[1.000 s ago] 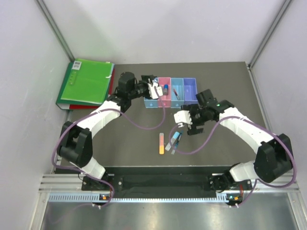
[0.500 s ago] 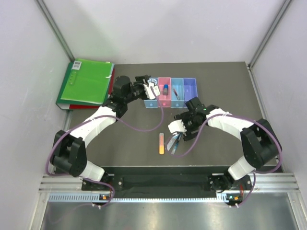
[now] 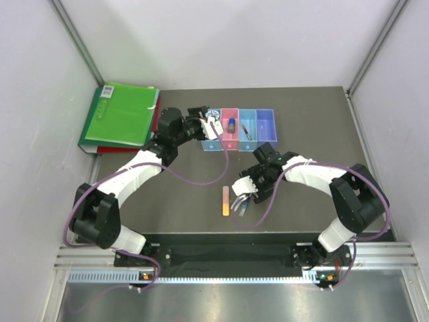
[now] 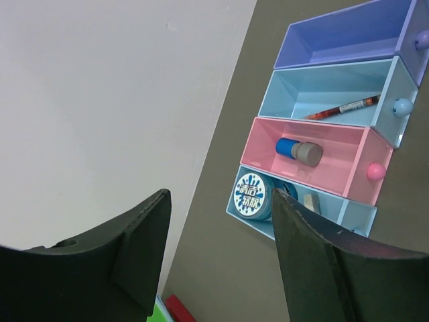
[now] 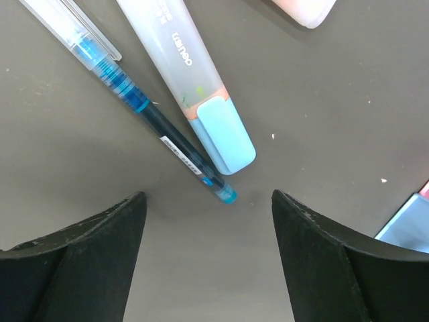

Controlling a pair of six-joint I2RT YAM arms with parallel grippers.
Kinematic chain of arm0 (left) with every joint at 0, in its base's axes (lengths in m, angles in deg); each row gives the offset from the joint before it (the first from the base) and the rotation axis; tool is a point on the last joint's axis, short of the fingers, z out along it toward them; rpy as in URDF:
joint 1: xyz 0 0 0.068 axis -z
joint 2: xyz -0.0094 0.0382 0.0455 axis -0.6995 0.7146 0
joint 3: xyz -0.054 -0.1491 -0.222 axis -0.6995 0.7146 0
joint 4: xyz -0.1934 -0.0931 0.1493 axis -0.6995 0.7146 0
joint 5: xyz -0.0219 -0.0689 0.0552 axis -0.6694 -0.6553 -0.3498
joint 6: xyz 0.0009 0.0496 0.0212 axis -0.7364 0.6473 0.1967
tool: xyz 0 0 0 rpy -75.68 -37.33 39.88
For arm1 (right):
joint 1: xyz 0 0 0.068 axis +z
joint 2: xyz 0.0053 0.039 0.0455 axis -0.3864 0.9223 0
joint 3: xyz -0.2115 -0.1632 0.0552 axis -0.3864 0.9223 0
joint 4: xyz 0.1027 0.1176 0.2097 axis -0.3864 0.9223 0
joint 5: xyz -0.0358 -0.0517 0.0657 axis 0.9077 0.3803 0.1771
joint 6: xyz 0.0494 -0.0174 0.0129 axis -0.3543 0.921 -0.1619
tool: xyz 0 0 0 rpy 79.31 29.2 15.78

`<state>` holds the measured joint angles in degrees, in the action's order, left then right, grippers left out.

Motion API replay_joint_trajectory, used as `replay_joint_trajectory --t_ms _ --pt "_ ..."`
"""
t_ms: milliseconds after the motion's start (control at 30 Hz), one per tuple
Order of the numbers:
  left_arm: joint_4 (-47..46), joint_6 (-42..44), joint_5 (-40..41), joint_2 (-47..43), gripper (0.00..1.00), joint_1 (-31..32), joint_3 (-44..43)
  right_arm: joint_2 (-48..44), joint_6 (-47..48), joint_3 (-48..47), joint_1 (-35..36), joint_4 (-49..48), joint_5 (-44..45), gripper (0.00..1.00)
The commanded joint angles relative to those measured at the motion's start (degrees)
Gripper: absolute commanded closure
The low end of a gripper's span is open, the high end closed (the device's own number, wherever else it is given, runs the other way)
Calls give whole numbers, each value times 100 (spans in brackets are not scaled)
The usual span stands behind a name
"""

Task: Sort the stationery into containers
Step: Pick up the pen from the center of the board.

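dark matte table (image 3: 315,127) between pale grey walls, and on it the row of bins (image 3: 238,127) is our landmark: four joined translucent trays, light blue, pink, light blue, purple. a green folder (image 3: 119,114) lies well to the left of the row and is no part of the sorting.

the left pincer (image 4: 220,194) hangs over the row's left end, jaws spread with nothing between them. below it the blue tape roll (image 4: 253,194) leans on edge in the first light blue bin. the blue-capped piece (image 4: 298,150) lies in the pink bin, and the red pen (image 4: 342,108) slants across the second light blue bin. the purple bin (image 4: 342,33) shows only its bare floor. we read this as one kind to a bin.

the unsorted items lie together on the table, well to the near side of the row. the right pincer (image 5: 208,196) is low over them, jaws spread and pinching nothing, with one finger either side of the tip of the blue pen (image 5: 151,121). the grey highlighter (image 5: 191,80), its pale blue cap toward the pincer, lies just beside the pen, and the orange-pink stick (image 3: 226,200) lies just beyond it. we judge the pen to be the target: the jaws straddle its end so they can close across the thin barrel. the highlighter is near enough that both might get caught.
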<state>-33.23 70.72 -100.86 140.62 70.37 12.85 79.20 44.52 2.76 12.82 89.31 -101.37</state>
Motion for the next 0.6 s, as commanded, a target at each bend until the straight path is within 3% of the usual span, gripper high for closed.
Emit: replay_joint_trajectory --t_ms 0,233,367,567 --pt "-373 -59 57 -210 34 30 64 347 252 -50 92 127 -192 25" --pt "-417 -15 162 -262 34 13 143 664 735 -340 101 715 -342 32" --pt "-487 -6 189 -350 34 13 231 831 1043 -560 92 1120 -350 43" --pt "-558 73 224 -420 34 -14 327 1078 1262 -780 92 1507 -289 51"
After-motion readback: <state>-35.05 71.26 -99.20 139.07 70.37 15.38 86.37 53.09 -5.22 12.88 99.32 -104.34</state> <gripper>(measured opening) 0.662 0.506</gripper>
